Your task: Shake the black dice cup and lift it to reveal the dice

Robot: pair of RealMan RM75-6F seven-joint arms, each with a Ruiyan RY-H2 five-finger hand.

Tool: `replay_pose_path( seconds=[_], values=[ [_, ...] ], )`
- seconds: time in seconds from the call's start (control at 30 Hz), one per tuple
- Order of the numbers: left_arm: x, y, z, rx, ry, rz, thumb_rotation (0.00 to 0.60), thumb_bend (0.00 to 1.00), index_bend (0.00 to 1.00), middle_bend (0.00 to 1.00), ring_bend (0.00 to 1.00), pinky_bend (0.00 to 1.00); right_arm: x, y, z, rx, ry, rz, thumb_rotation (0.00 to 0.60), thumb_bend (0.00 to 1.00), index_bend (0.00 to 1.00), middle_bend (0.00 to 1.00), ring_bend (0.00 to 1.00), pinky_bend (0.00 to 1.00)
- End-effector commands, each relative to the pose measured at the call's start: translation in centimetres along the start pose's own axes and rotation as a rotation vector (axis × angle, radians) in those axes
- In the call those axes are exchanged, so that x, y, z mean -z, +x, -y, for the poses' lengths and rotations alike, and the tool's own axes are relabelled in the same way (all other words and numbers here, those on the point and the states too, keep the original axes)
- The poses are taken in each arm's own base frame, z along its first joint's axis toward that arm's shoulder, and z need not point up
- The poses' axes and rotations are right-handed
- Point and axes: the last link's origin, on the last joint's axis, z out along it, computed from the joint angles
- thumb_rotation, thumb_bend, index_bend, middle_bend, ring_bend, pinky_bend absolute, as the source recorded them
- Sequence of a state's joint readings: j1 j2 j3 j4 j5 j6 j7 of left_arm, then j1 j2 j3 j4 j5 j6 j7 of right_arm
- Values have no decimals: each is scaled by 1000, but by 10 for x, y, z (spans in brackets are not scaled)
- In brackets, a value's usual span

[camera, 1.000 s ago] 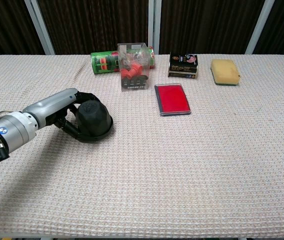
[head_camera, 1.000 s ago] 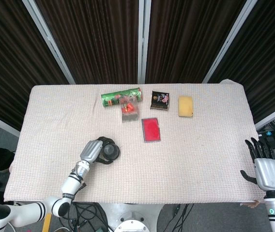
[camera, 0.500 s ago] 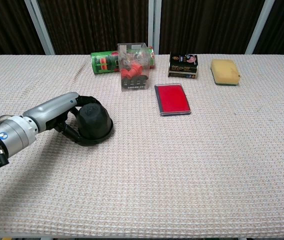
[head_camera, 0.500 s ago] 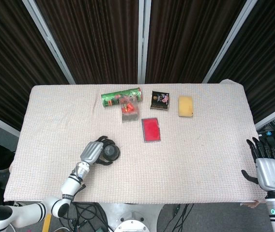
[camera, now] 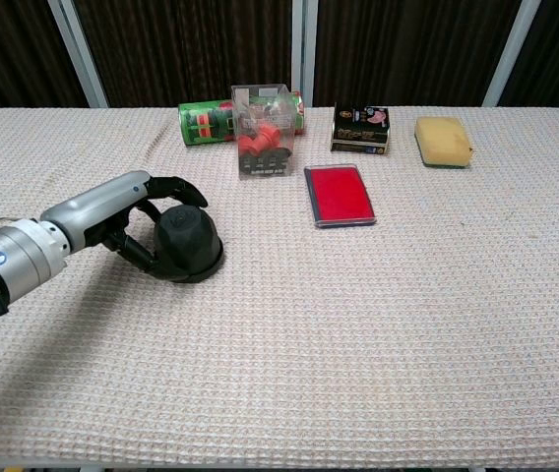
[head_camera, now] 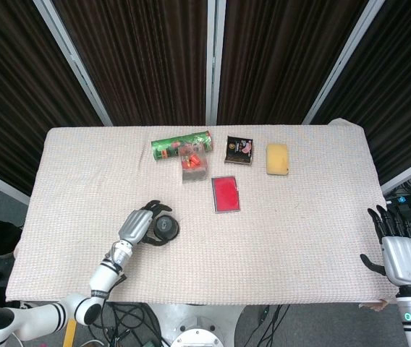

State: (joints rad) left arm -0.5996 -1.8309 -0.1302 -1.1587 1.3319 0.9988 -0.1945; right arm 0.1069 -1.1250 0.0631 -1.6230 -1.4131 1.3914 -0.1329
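Observation:
The black dice cup [camera: 190, 246] stands mouth down on the cloth at the front left, also seen in the head view [head_camera: 166, 228]. My left hand [camera: 134, 214] reaches in from the left and wraps it: the fingers [camera: 181, 187] arch over its far side and the thumb lies along its near side. The same hand [head_camera: 137, 225] shows in the head view, closed around the cup's left side. No dice show. My right hand [head_camera: 398, 254] hangs off the table's front right corner, fingers apart, holding nothing.
At the back of the table [camera: 407, 324] lie a green can [camera: 204, 123], a clear box of red pieces [camera: 263, 143], a dark packet [camera: 360, 129] and a yellow sponge [camera: 443, 141]. A flat red case [camera: 339, 195] lies mid-table, right of the cup.
The left hand and the cup barely moved. The fingers now arch higher over the cup. The right hand stayed put.

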Motion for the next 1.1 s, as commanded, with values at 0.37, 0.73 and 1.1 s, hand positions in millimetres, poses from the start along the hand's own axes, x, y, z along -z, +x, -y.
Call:
replay_pose_path(
  seconds=[0.37, 0.73, 1.1],
  values=[
    [2, 8, -3, 8, 4, 17, 600, 95, 310, 357, 106, 288, -1, -1, 0, 2, 1, 4, 600, 101, 0, 26, 0, 0],
    [0, 14, -9, 10, -10, -12, 600, 124, 357, 417, 141, 293, -2, -3, -1, 1, -4, 10, 600, 101, 0, 26, 0, 0],
    [-3, 38, -20, 16, -39, -67, 600, 125, 357, 419, 141, 293, -2, -3, -1, 1, -4, 11, 600, 101, 0, 26, 0, 0]
  ],
)
